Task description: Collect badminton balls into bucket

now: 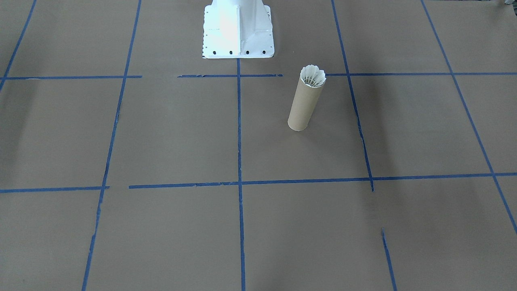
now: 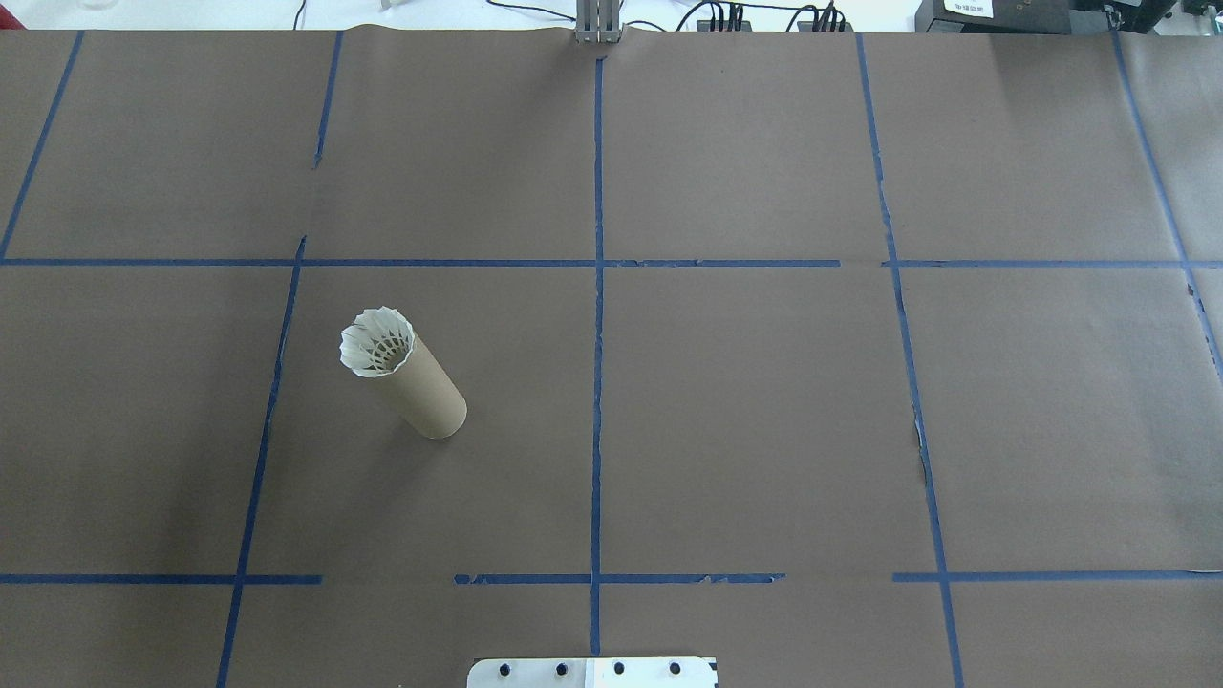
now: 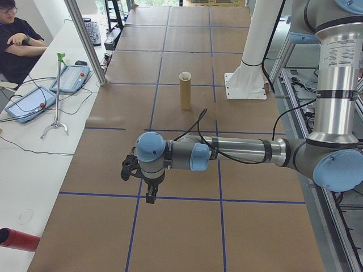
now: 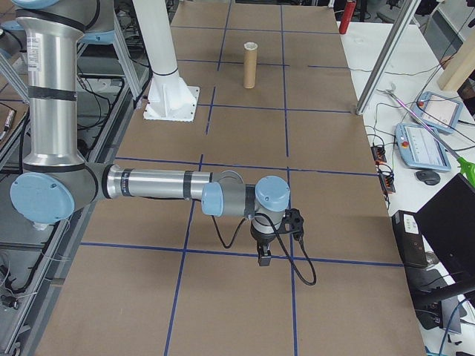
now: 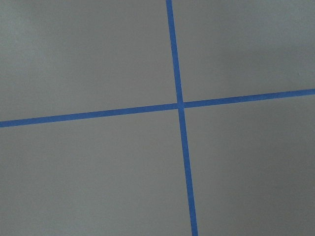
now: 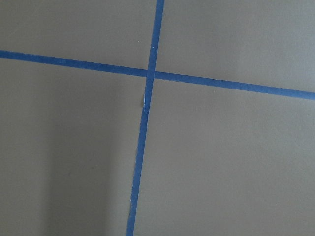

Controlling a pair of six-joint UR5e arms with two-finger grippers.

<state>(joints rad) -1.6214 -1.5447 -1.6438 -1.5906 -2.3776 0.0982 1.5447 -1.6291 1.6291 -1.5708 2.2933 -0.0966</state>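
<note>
Shuttlecock [image 2: 377, 342] sits in tube [image 2: 428, 394], well apart from both tools, whose state is unclear

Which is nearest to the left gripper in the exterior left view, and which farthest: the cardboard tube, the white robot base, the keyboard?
1. cardboard tube, standing mid-table beyond the left gripper.
2. white robot base, farther back and to the view's right.
3. keyboard, far along the side table.

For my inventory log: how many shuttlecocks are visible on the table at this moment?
1. The shuttlecock sits in the open top of the upright cardboard tube, feathers showing. More could be hidden deeper inside the tube.
</note>
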